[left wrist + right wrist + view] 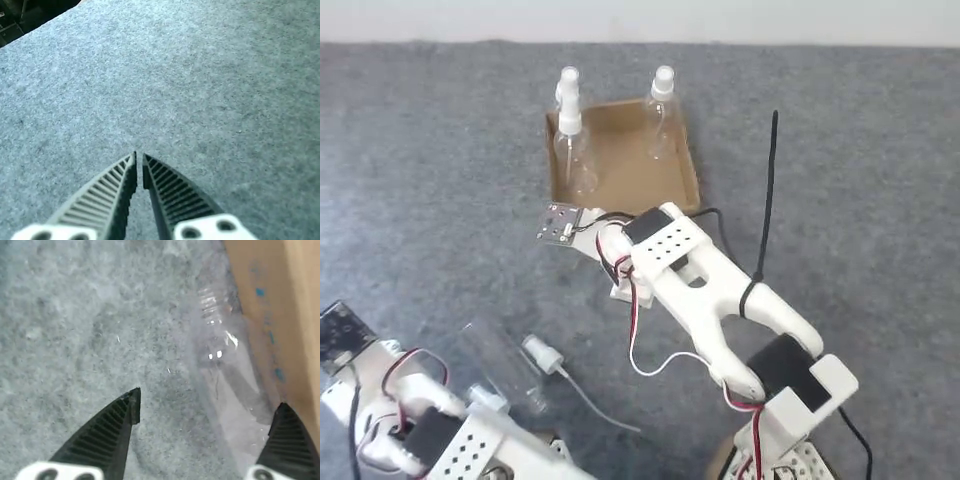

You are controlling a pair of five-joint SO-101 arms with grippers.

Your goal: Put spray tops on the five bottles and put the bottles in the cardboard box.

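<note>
Right gripper (pixel 210 400): mine, spread wide, low over the grey carpet (pixel 75 315); clamping nothing.
Clear bottle (pixel 225 365): on its side between my right fingers, nearer one of them; alongside the wall of the cardboard box (pixel 625 175); I cannot tell whether it touches that wall.
Left gripper (pixel 139 157): mine, narrowed to a thin slit, holding nothing; above bare carpet.
Capped bottles (pixel 663 100): three, upright inside the box; two at one side, one at the other.
Loose bottle (pixel 500 360): on its side near my left arm, well apart from the box; spray top (pixel 542 353) with its tube just beside it.
</note>
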